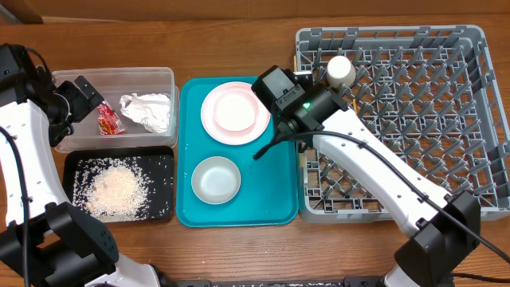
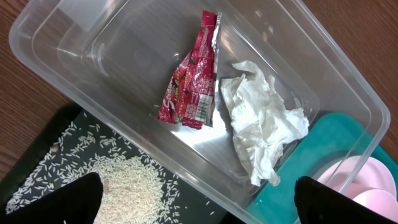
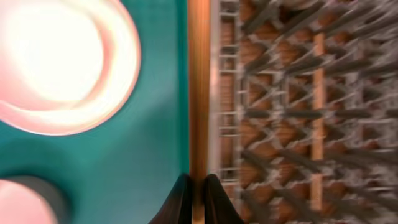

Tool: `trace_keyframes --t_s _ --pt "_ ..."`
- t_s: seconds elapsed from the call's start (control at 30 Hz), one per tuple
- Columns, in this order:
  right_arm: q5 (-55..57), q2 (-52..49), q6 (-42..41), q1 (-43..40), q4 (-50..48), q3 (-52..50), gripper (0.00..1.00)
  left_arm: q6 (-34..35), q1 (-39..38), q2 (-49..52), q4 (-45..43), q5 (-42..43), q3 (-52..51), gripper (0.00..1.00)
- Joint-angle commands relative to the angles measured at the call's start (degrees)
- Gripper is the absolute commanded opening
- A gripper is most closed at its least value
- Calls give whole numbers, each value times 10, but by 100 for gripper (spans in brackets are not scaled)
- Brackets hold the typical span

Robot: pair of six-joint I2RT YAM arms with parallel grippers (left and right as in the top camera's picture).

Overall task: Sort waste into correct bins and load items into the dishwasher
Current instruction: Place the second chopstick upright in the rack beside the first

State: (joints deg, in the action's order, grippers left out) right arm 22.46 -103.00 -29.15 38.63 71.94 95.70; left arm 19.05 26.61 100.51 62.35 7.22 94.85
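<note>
My right gripper (image 3: pixel 198 186) is shut on a thin wooden chopstick (image 3: pixel 199 87), which runs up between the teal tray's edge and the dishwasher (image 1: pixel 430 104). That view is blurred. The pink plate (image 1: pixel 233 112) and a grey bowl (image 1: pixel 216 178) lie on the teal tray (image 1: pixel 275 191). A pale cup (image 1: pixel 341 70) stands in the dishwasher's far left corner. The left gripper (image 2: pixel 199 183) hangs open and empty over the left end of the clear tub (image 1: pixel 76 143), which holds the red wrapper (image 2: pixel 191 78) and white napkin (image 2: pixel 261 124). Rice (image 1: pixel 115 190) lies in the black tray (image 1: pixel 163 159).
The right arm (image 1: pixel 358 159) reaches across the dishwasher's left side toward the teal tray. The left arm (image 1: pixel 24 135) rises along the table's left edge. Bare wooden table shows along the far edge and at the front.
</note>
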Motion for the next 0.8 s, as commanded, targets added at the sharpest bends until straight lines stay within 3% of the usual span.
trace_keyframes --t_s 0.0,0.2,0.47,0.77 --pt "80 7 70 -26 31 9 4 -13 -3 -16 0 -4 -1 100" --pt "70 7 73 -99 56 7 4 -13 -3 -16 0 -4 -1 100" --pt "-93 7 181 -196 42 -6 4 -13 -3 -16 0 -4 -1 100" --pt "-99 7 186 -251 41 -38 4 -13 -3 -16 0 -4 -1 100"
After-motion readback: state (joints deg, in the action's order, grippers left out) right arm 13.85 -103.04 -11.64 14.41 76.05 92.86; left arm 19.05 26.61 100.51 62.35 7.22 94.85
